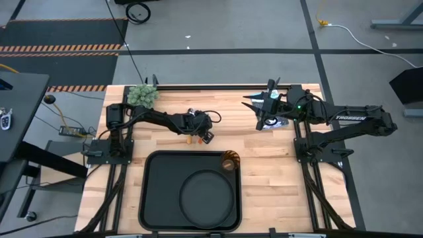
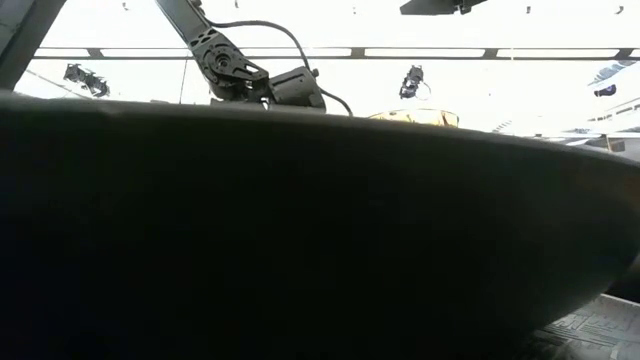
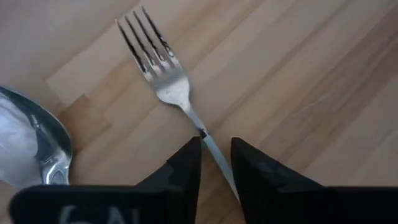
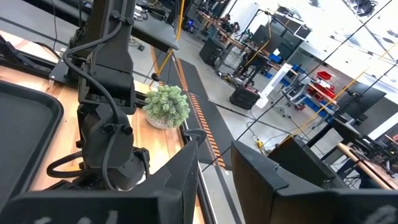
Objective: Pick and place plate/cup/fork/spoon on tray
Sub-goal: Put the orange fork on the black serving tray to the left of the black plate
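The fork [image 3: 163, 73] lies on the wooden table, tines away from my left gripper [image 3: 216, 163], whose fingers are closing around its thin silver neck. The spoon's bowl [image 3: 28, 146] lies beside it. In the high view my left gripper [image 1: 205, 136] is just beyond the tray's far edge, and two orange handles [image 1: 188, 139] show beside it. The black tray [image 1: 153, 192] sits at the near middle. The round plate [image 1: 208, 196] lies in the tray and the amber cup [image 1: 229, 160] stands in its far right corner. My right gripper [image 1: 254, 104] is raised at the far right, partly open and empty. My left gripper is about to pinch the fork's silver neck [image 3: 210, 144] between its two fingers, just behind the tines. The fingers come from above, pointing down, and lie across the fork. The tine end is level with the wood; it is not lifted.
A small potted plant [image 1: 142, 96] stands at the table's far left corner. Bare wood lies to the right of the tray. In the low view a dark rim [image 2: 320, 230] fills most of the picture. My left arm [image 2: 250, 75] and the cup's top [image 2: 420, 117] show above it.
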